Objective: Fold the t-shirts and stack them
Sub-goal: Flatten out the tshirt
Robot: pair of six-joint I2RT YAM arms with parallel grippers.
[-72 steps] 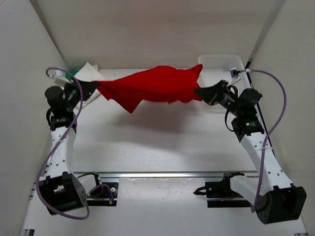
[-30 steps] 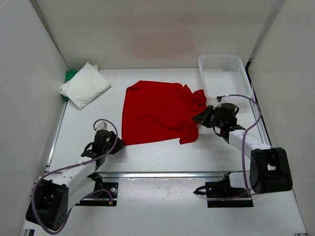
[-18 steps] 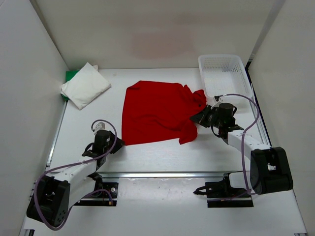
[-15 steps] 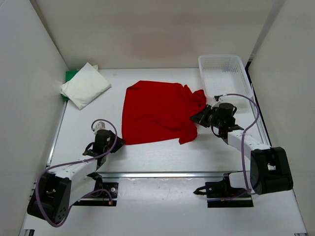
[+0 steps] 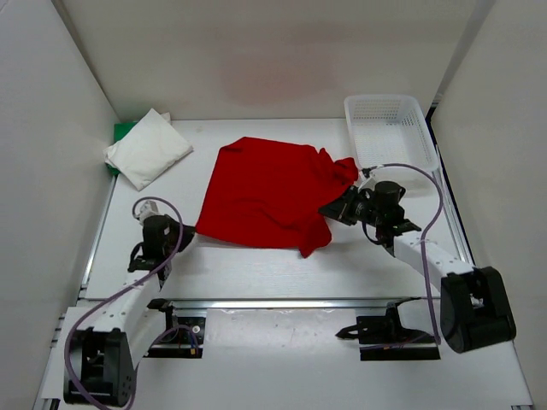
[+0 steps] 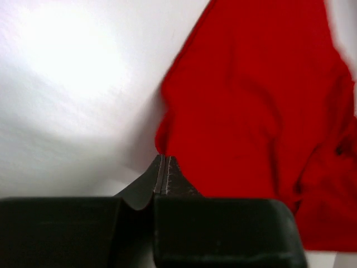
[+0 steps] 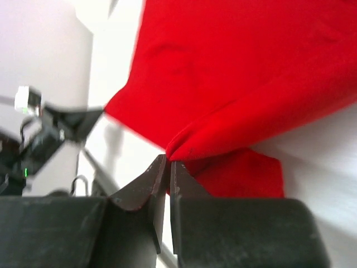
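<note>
While it lies crosswise, the red t-shirt (image 5: 261, 192) is pinched by closed right fingers (image 7: 181, 187) toward the basket (image 5: 382, 100) and closed left fingers (image 6: 149, 181) opposite.

Bright, even light; top view sharp.
You've got glare on the table (image 6: 72, 61) in left wrist; red t-shirt (image 6: 256, 111) blurred in both wrist views.

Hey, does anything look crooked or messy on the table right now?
Yes. The red cloth t-shirt lies skewed on the white table, not flat: its right side is bunched and doubled over where the shut right end effector pinches a fold. The folded white cloth t-shirt at the far left looks tidy.
</note>
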